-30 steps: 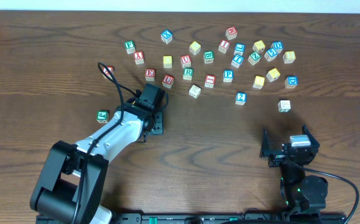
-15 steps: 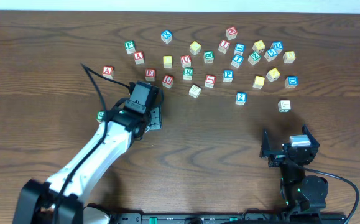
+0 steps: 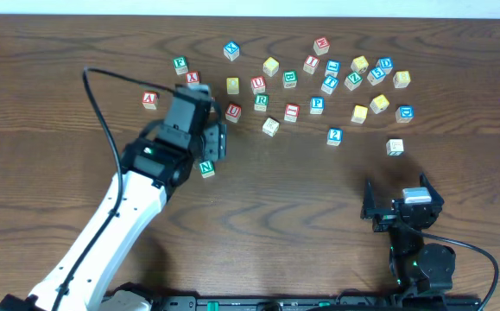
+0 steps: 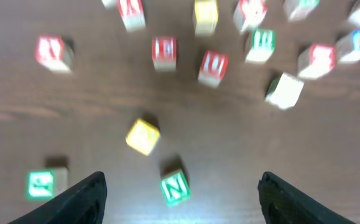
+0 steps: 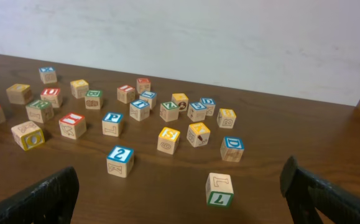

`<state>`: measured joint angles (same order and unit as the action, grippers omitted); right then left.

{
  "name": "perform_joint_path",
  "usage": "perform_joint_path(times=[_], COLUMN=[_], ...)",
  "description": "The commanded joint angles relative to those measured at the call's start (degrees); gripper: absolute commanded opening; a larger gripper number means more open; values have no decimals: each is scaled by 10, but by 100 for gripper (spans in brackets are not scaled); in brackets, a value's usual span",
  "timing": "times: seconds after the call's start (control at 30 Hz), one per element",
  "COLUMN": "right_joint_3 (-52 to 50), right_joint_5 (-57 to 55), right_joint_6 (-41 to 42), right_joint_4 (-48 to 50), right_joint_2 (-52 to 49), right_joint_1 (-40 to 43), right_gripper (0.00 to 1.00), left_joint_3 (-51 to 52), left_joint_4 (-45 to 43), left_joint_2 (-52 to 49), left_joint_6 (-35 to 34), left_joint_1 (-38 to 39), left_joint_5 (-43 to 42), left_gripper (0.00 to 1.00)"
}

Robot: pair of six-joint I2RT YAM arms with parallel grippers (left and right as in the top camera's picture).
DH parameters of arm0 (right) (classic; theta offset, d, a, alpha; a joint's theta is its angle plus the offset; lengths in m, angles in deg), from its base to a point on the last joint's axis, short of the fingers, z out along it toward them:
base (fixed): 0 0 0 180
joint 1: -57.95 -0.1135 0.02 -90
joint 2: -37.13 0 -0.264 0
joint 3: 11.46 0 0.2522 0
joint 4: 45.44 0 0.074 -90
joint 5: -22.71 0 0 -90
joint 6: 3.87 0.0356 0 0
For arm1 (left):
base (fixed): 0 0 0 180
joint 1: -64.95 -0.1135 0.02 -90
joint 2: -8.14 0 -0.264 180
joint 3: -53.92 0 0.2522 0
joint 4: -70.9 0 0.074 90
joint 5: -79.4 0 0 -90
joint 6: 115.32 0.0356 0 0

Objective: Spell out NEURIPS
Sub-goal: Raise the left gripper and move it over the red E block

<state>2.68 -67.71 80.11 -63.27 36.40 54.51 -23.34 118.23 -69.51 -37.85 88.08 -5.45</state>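
right pincer [image 5: 178, 171]: well above the bench, toward the near edge, right of centre; fingers spread wide, gripping nothing.
left pincer [image 4: 181, 180]: above the bench [image 3: 301, 216], left of centre; fingers wide apart, gripping nothing.
N [image 3: 206, 168]: green letter face up, lying free about midway between the near and far edges, left of centre. In the left wrist view it sits between the two fingers and touches neither. Its sides are turned a little askew to the bench edges. It is a cube, so it has no long axis.
green cube [image 4: 41, 185]: left of N, letter blurred.
yellow cube [image 4: 143, 135]: just beyond N, corner-on, letter blurred.
2 [image 5: 120, 155]: blue, alone on the right, nearer than the row.
row: E [image 4: 164, 51], U [image 4: 213, 65], R [image 3: 261, 101], a red cube [image 3: 292, 111] with its letter too small to read, then P [image 3: 317, 104]. It runs left to right roughly parallel to the far edge, with gaps between the cubes.
A [image 3: 150, 99]: red, left of the row.
far cubes: a loose scatter toward the far edge; a blue X [image 3: 231, 50] and a blue D [image 5: 232, 146] can be read.
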Motion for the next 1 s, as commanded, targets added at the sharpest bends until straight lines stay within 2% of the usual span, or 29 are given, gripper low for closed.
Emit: perform_joint_path(times=[0.0, 0.23, 0.5, 0.7, 0.97], right_joint_3=[-1, -1, -1, -1, -1], right_joint_5=[0, 0, 0, 0, 0], right_joint_6=[9, 9, 8, 9, 8], right_joint_4=[-3, -3, -3, -3, -3], right_joint_2=[2, 2, 2, 2, 2], right_joint_1=[5, 5, 5, 5, 5], right_gripper=[99, 99, 99, 99, 99], left_joint_3=[-50, -161, -301, -336, -336], left_joint_4=[7, 74, 147, 160, 158], left_joint_2=[-14, -115, -274, -337, -356], left_joint_6=[27, 62, 70, 78, 95], left_joint_1=[-28, -75, -80, -80, -80], left_joint_5=[19, 5, 4, -2, -13], left_gripper=[77, 77, 77, 77, 77])
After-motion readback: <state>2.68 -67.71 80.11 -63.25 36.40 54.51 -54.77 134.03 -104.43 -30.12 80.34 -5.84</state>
